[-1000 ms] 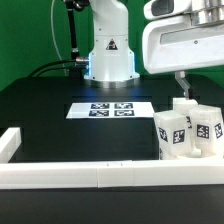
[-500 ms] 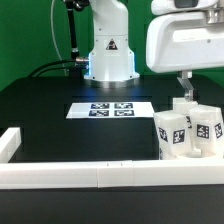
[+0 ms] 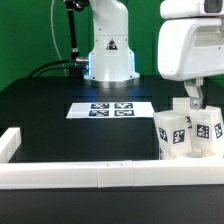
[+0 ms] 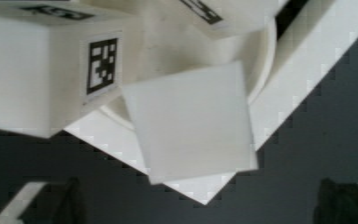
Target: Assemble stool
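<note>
Several white blocky stool legs [image 3: 172, 133] with black-and-white tags stand clustered at the exterior view's right, just behind the front rail. My gripper [image 3: 192, 103] hangs above the front right leg of this cluster. In the wrist view the legs [image 4: 185, 125] fill the picture, one with a tag [image 4: 101, 62] on its side. My gripper [image 4: 190, 205] is open and empty, its dark fingers [image 4: 34, 203] wide apart with black table between them. The round seat can be made out in both views.
The marker board [image 3: 111, 109] lies in the middle of the black table in front of the robot base [image 3: 108, 55]. Long white border rails [image 3: 90, 176] run along the front and the exterior view's left corner [image 3: 10, 143].
The gripper has moved slightly down, still over the leg cluster. The legs have not moved.
</note>
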`<state>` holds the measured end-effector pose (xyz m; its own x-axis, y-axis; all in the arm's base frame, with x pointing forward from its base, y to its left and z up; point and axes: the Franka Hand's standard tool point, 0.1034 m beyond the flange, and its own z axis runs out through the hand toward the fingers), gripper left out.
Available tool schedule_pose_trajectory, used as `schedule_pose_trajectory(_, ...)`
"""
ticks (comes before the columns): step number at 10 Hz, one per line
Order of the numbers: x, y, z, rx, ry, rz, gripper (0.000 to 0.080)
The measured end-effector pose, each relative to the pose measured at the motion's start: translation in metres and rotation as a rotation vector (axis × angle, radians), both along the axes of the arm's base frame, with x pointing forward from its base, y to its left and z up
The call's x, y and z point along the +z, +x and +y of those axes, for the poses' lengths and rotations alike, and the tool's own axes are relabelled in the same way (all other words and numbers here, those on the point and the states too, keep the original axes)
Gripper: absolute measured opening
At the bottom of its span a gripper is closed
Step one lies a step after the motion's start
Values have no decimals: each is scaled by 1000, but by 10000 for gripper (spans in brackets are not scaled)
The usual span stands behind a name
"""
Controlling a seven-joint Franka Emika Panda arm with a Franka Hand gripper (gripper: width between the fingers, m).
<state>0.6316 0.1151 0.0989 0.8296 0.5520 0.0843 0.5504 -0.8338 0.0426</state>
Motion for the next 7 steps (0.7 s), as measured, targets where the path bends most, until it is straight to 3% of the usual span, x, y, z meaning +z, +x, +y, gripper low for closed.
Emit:
schedule_pose_trajectory(2,-21,-6,5,0,-6,26,649)
schedule_pose_trajectory(6,-23,-6,3,-55,-1,24,623)
schedule_pose_trajectory(7,-23,-6,3,-142,6,25,448)
